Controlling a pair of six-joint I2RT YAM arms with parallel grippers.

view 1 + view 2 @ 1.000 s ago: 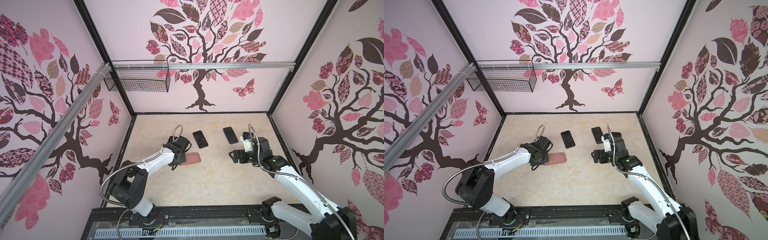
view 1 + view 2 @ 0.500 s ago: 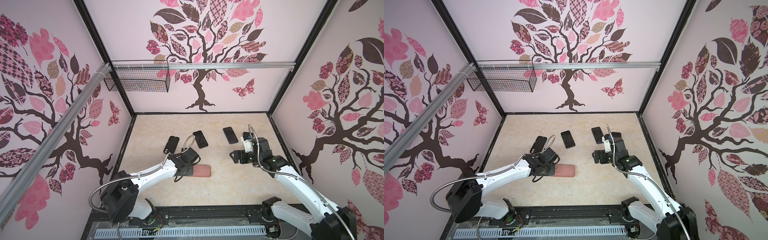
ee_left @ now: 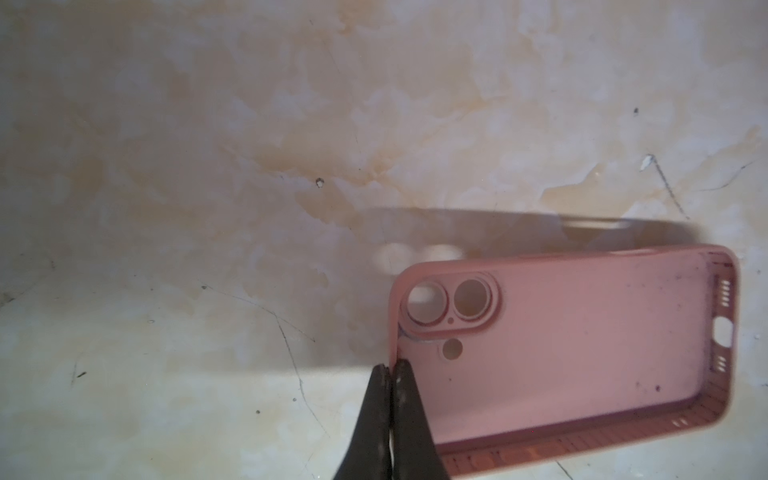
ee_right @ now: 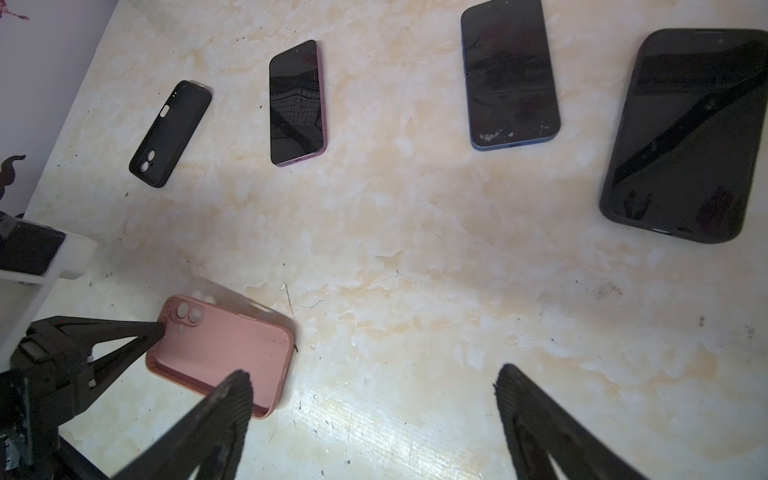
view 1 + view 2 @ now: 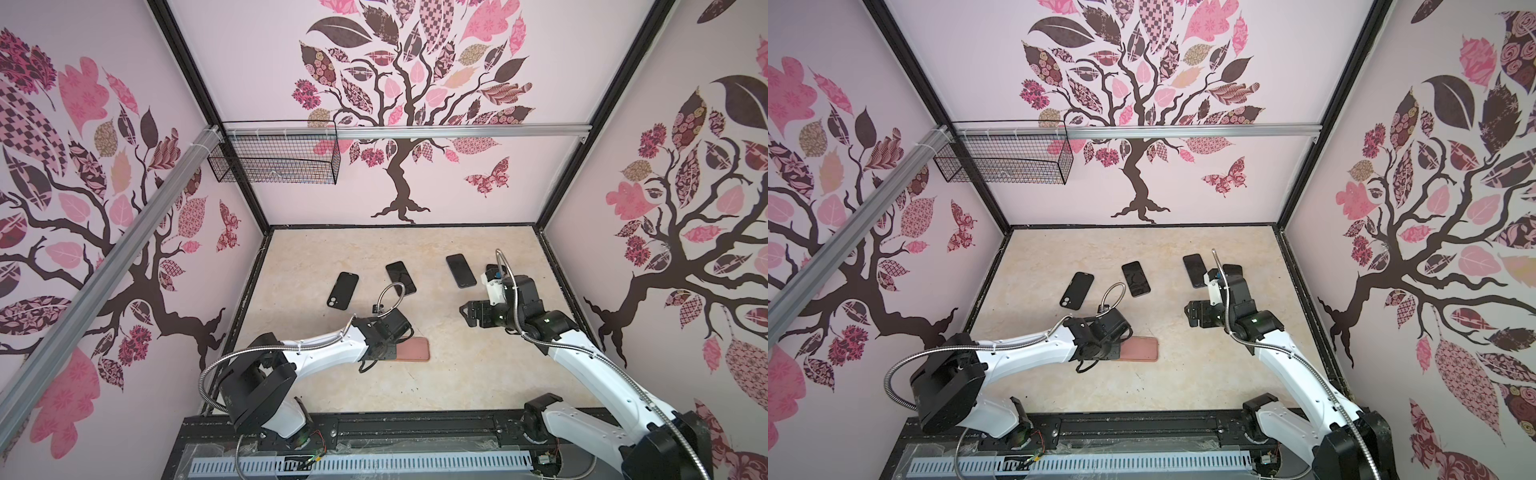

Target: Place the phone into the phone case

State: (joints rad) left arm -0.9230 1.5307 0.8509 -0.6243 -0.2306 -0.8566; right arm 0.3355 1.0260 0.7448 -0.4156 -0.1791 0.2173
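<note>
Marbled table (image 5: pixel 457 374): pink case (image 3: pixel 582 345) in left tool (image 3: pixel 392 370)

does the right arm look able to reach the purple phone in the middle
Probably yes: the right gripper is open and empty, and the purple phone lies flat on bare table with gaps either side; the left gripper holds the pink case nearer the front.

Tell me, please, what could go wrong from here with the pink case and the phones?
The left pincer pinches only the thin rim of the pink phone case near a corner, so the case may slip or twist.
The right pincer is open and empty. A purple phone and a blue phone both lie ahead, so it could pick one that does not fit.
</note>
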